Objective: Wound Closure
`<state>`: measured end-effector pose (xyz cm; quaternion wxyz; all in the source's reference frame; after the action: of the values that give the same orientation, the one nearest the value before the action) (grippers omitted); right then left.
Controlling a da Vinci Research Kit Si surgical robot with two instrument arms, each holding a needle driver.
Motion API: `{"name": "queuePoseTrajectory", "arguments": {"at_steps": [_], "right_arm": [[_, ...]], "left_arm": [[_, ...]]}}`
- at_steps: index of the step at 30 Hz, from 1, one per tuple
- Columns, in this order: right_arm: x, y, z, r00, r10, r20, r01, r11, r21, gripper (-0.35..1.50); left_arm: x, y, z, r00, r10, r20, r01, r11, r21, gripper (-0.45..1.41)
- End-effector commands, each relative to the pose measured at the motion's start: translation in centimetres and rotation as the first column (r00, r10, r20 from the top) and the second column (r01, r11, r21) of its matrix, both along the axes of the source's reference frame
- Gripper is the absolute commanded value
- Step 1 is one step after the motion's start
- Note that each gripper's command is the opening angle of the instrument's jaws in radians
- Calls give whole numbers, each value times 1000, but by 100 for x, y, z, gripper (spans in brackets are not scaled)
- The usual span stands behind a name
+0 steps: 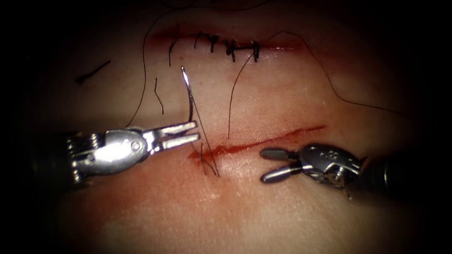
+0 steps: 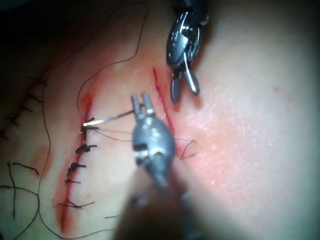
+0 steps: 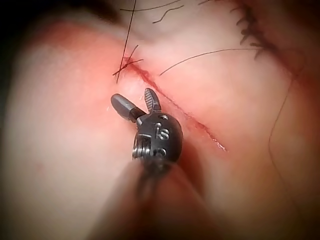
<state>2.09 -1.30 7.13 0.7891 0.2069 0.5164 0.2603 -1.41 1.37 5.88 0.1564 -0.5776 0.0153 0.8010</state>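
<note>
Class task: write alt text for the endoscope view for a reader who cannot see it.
The left tool holds the curved needle near its pointed end, clear of the tissue. The right tool is open and empty beside the lower cut.

The left arm's bright silver wristed tool (image 1: 188, 131) is reaching in level, its fingers (image 1: 181, 127) clamping the curved steel needle (image 1: 189, 94) near its pointed end. The right arm's dark grey wristed tool (image 1: 269, 164) is lying opposite, fingers (image 1: 275, 154) spreading apart, gripping nothing.
</note>
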Motion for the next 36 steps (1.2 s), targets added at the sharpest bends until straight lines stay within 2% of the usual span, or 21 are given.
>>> {"name": "queuePoseTrajectory", "arguments": {"at_steps": [1,4,7,13,17,21,24,27,32,36], "right_arm": [[15,-15,-9,999,-13,34,14,999,-41,91],[29,-22,-19,996,0,85,11,991,-134,93],[39,-25,-23,992,15,124,9,982,-189,94],[62,-27,-10,980,45,195,19,949,-314,88],[74,-32,9,973,49,224,35,934,-356,83],[82,-46,36,964,19,264,83,925,-370,44],[84,-57,54,958,4,287,108,921,-374,29],[86,-60,60,956,-6,293,120,921,-372,22],[93,-59,59,958,-14,288,127,918,-377,-8],[96,-58,62,957,-14,289,129,916,-380,-20]], "left_arm": [[-4,7,-2,1000,-11,10,11,1000,-7,-45],[-3,26,-25,999,-36,35,37,999,-32,-45],[-2,33,-34,997,-51,63,54,998,-36,-45],[-4,1,-18,997,-32,76,37,997,-63,-45],[0,-5,-18,997,-26,73,31,998,-58,-45],[1,-5,-22,997,-23,78,28,998,-57,-45],[0,-6,-25,997,-22,80,27,998,-56,-45],[-2,-6,-26,996,-21,81,26,998,-56,-45],[-4,-7,-26,996,-19,86,24,998,-57,-45],[-4,-8,-27,996,-18,86,23,998,-57,-45]]}}
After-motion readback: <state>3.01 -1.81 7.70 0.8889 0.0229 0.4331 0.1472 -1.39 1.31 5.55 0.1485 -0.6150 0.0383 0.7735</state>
